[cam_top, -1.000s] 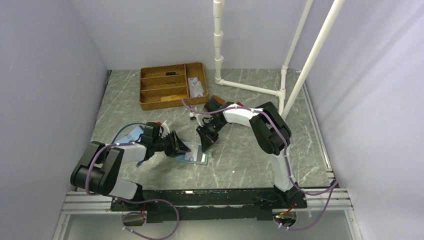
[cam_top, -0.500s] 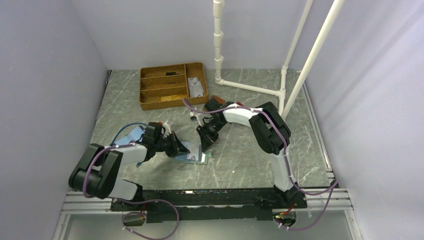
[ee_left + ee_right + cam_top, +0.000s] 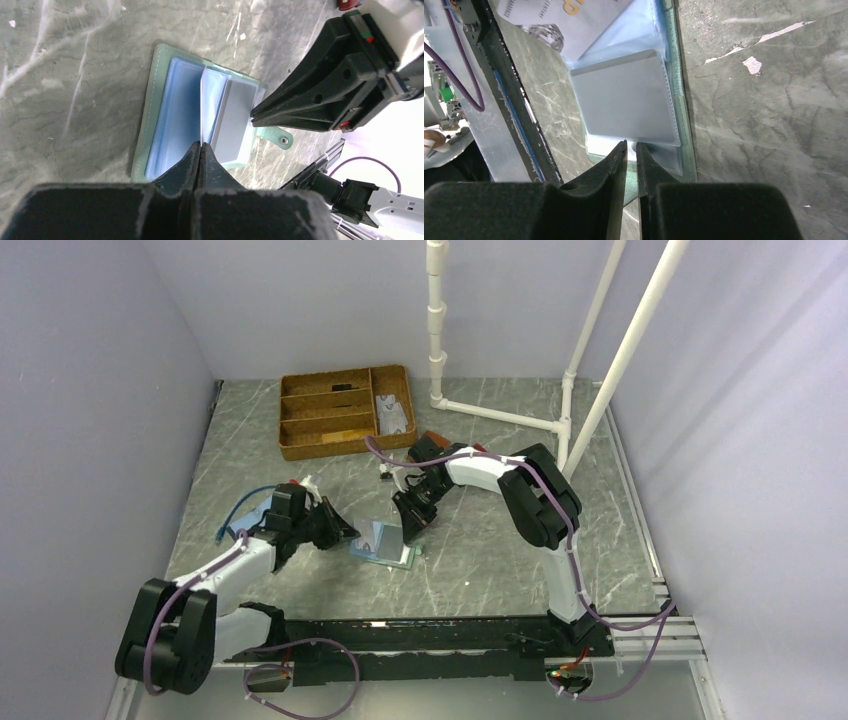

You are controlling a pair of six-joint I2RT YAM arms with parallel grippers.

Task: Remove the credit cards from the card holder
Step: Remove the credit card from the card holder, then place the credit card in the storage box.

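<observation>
The card holder (image 3: 392, 558) lies open on the table, with a greenish edge (image 3: 149, 105) and light blue sleeves. My left gripper (image 3: 200, 145) is shut on a thin white credit card (image 3: 202, 100), seen edge-on and standing up out of the holder. The right wrist view shows the same card (image 3: 559, 20) as a printed white face at the top. A grey card (image 3: 626, 102) sits in a clear sleeve. My right gripper (image 3: 631, 145) is shut on the near edge of that sleeve and holds the holder down. From above, the left gripper (image 3: 346, 532) and the right gripper (image 3: 408, 530) flank the holder.
A wooden divided tray (image 3: 345, 410) stands at the back. A white pipe frame (image 3: 500, 415) rises at the back right. A plain blue flat piece with a blue cable (image 3: 258, 512) lies beside the left arm. A small red wallet (image 3: 432, 438) sits behind the right arm.
My left gripper has closed on the white card and drawn back to the left, lifting the card up out of the holder. The right gripper has stayed put.
</observation>
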